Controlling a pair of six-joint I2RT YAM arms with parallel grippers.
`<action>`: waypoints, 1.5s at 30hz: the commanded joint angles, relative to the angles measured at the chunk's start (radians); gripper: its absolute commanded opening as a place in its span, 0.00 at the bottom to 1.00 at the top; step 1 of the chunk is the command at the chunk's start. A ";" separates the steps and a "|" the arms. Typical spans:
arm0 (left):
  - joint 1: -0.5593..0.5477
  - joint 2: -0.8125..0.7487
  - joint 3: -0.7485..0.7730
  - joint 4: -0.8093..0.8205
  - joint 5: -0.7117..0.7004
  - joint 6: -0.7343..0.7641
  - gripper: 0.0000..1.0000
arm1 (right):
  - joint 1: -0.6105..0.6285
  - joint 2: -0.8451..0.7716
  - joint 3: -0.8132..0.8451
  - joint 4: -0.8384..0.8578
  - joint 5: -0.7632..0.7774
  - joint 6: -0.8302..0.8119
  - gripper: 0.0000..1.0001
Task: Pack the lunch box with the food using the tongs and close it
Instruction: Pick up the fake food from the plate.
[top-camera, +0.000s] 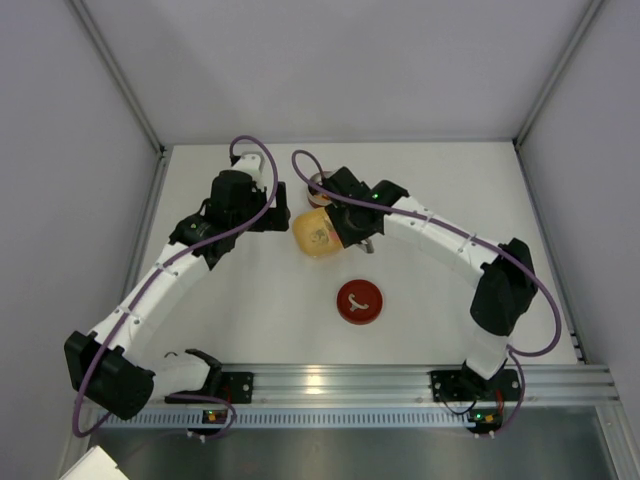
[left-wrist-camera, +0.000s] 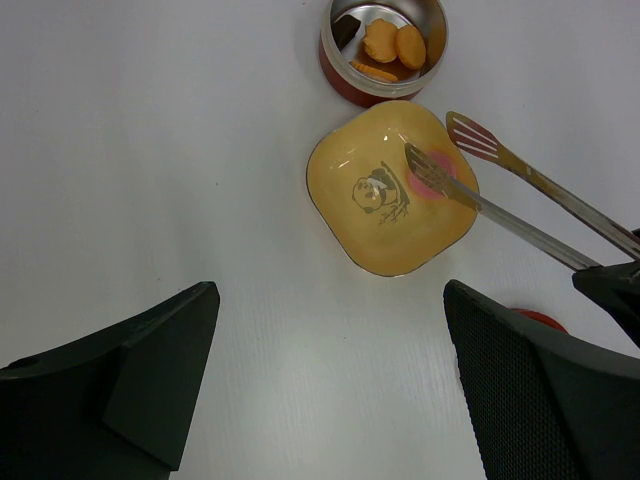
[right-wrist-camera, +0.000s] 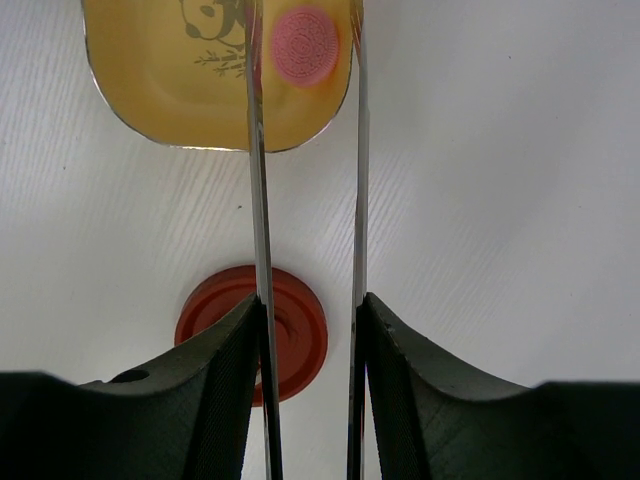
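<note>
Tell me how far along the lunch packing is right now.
Done: orange and brown food pieces sit in the small round red tin. In hand: the right pincer holds slim silver metal tongs, tips straddling the pink piece in the yellow square dish. Left: move it over, then fit the flat red lid.

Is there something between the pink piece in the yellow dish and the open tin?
Nothing visible. The pink piece lies in the yellow dish between the arms of the tongs. The tin stands open just beyond the dish, its lid apart on the table.
</note>
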 joint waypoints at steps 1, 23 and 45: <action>0.001 0.004 -0.003 0.012 0.006 -0.007 0.99 | 0.019 0.004 0.002 -0.016 0.047 -0.001 0.42; 0.001 0.005 -0.001 0.012 0.005 -0.007 0.99 | 0.030 0.022 -0.039 -0.004 0.021 -0.016 0.42; -0.001 0.007 -0.001 0.011 0.003 -0.007 0.99 | 0.050 0.064 -0.009 -0.009 -0.004 -0.027 0.39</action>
